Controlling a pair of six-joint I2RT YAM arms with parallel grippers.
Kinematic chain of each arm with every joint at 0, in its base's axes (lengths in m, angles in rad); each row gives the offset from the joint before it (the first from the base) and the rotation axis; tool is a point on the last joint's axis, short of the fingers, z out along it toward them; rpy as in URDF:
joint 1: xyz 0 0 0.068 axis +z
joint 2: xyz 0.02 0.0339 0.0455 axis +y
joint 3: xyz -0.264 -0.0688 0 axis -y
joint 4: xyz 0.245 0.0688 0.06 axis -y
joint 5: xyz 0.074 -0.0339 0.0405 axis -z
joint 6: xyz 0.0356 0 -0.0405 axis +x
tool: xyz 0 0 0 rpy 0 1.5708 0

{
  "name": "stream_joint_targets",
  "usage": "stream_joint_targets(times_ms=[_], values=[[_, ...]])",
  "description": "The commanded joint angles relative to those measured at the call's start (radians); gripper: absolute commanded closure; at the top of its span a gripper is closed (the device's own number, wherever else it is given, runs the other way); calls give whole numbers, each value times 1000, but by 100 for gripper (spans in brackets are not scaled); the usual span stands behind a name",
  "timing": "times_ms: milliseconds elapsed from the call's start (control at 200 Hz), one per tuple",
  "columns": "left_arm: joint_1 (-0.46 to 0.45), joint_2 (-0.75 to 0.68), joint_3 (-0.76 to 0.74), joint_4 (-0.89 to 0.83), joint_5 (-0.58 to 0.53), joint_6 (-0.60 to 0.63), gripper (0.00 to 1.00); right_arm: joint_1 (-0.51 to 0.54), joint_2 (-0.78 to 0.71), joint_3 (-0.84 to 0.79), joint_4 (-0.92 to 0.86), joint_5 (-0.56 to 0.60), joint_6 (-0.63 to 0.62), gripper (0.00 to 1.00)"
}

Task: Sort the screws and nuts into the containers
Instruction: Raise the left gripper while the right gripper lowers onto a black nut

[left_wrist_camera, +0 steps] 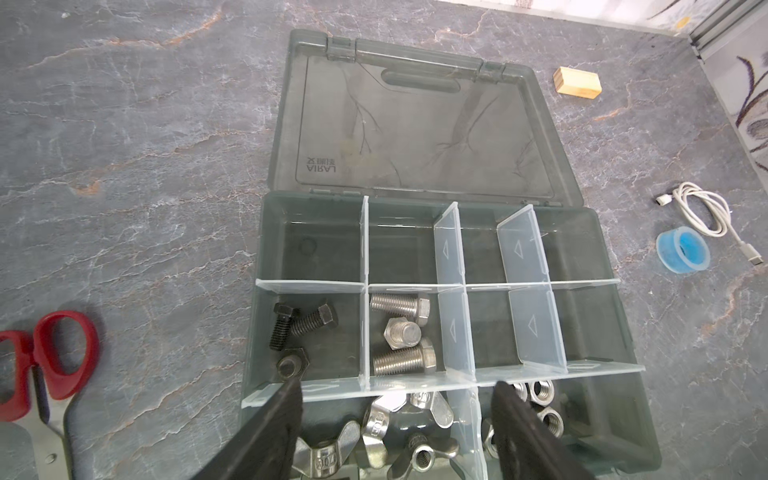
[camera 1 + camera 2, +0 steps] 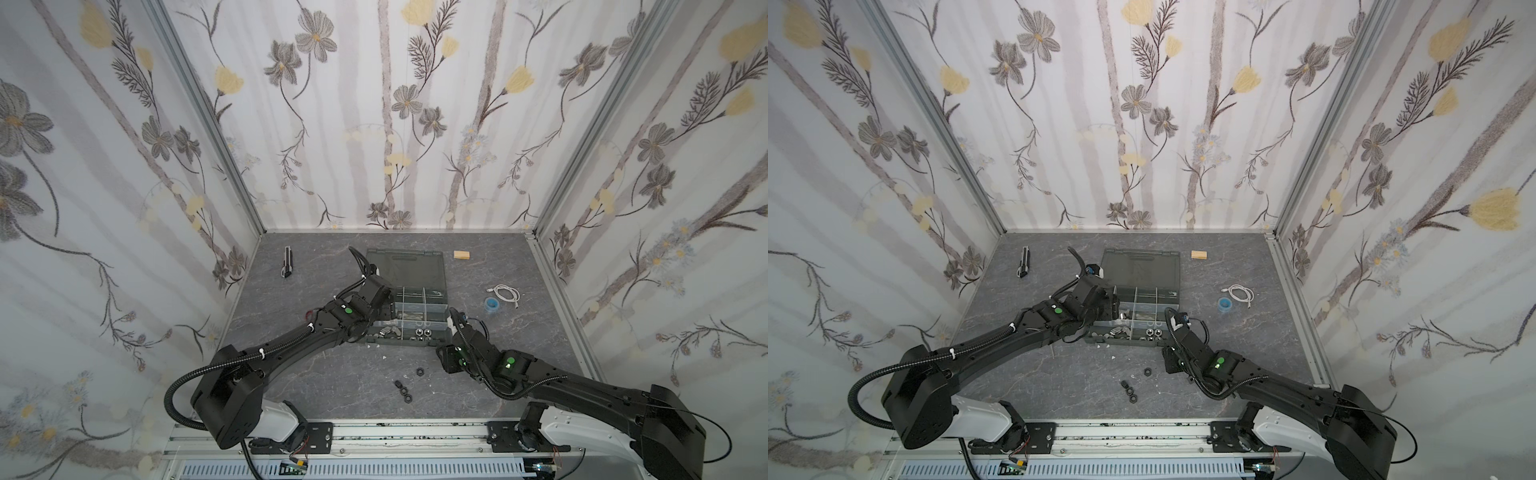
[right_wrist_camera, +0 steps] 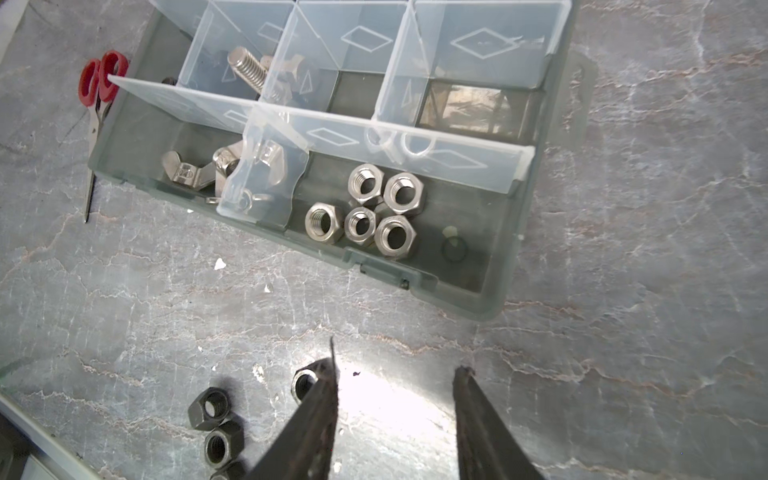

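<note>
Surface: a dark grey, stone-patterned tabletop (image 2: 316, 374) with pale veins. A few white flecks lie on it between the right gripper and the case.
Room: flowered wallpaper (image 2: 374, 124) in grey and yellow closes three sides. A silver rail (image 2: 395, 432) along the near edge carries both arm bases.
Left gripper (image 1: 397, 384): fingers spread wide with nothing between them, hanging over the near row of the case.
Right gripper (image 3: 397, 365): fingers apart over bare tabletop, holding nothing, just short of the case's front wall.
Case (image 1: 602, 332): a dark grey organizer with its lid (image 1: 415, 137) laid flat, beyond the left gripper's fingertips.
Wing nuts (image 1: 386, 419): right below the left gripper, in the near row.
Silver hex nuts (image 3: 365, 208): the next compartment along, straight ahead of the right gripper.
Silver screws (image 1: 401, 332): three in the middle row, just past the left gripper's tips.
Black screws (image 1: 303, 322): two in the neighbouring compartment, with a black hex piece beside them that I cannot tell for a nut or a bolt head.
Black nuts (image 3: 210, 409): loose on the tabletop, beside and behind the right gripper. One of them (image 3: 305, 382) is near a finger but clear of it.
In the way: that finger covers part of the nearest nut, and pale dividers (image 1: 451, 324) stand between compartments. In both top views the left arm's wrist hides part of the case.
Around: red-handled scissors (image 1: 50, 361) off to the left gripper's side. On either side of the case lie a wooden block (image 1: 577, 82), a white cable (image 1: 702, 208), a blue tape roll (image 1: 681, 255) and a utility knife (image 2: 286, 262).
</note>
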Motion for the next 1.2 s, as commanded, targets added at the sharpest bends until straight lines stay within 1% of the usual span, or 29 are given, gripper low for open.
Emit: stream_joint_targets(times_ms=[0, 310, 515, 535, 630, 720, 859, 904, 1129, 1199], values=[[7, -35, -17, 27, -32, -33, 25, 39, 33, 12, 39, 13, 31, 54], [22, -104, -56, 45, -34, -62, 22, 123, 134, 40, 40, 11, 50, 54], [28, -136, -95, 61, -44, -78, 21, 163, 214, 90, 30, 11, 42, 55], [29, -160, -100, 62, -44, -78, 21, 166, 222, 96, 30, 11, 41, 56], [32, -181, -118, 64, -46, -84, 20, 183, 263, 121, 24, 10, 39, 56], [34, -196, -131, 68, -44, -89, 20, 197, 307, 149, 8, 15, 29, 57], [36, -207, -142, 73, -40, -92, 19, 214, 361, 194, -44, 64, 45, 60], [36, -209, -145, 74, -38, -95, 19, 216, 398, 203, -48, 64, 48, 60], [40, -214, -151, 80, -30, -92, 19, 230, 466, 237, -63, 67, 65, 62], [39, -218, -154, 81, -29, -92, 19, 234, 485, 244, -61, 65, 63, 64]])
